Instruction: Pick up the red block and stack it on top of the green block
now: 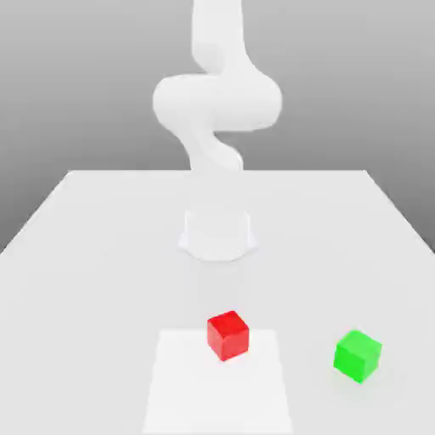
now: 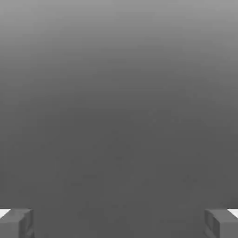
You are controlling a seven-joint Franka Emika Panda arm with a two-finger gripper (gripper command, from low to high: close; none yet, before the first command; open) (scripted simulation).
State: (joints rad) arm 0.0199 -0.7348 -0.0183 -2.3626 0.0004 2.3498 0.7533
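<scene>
The red block (image 1: pixel 228 334) sits on the white table (image 1: pixel 85 255) toward the front, near the middle. The green block (image 1: pixel 358 355) rests on the table to the exterior view's right of it, about a hand's width away and apart from it. In the hand view my gripper (image 2: pixel 119 223) is open, its two grey fingertips (image 2: pixel 16 223) standing wide apart with nothing between them and plain grey background behind. The arm (image 1: pixel 217 102) rises from its base at the back and curls upward, well above both blocks.
The arm's round base (image 1: pixel 217 234) stands mid-table behind the blocks. A paler square patch (image 1: pixel 217 391) marks the table surface under and in front of the red block. The table edges run off at both sides.
</scene>
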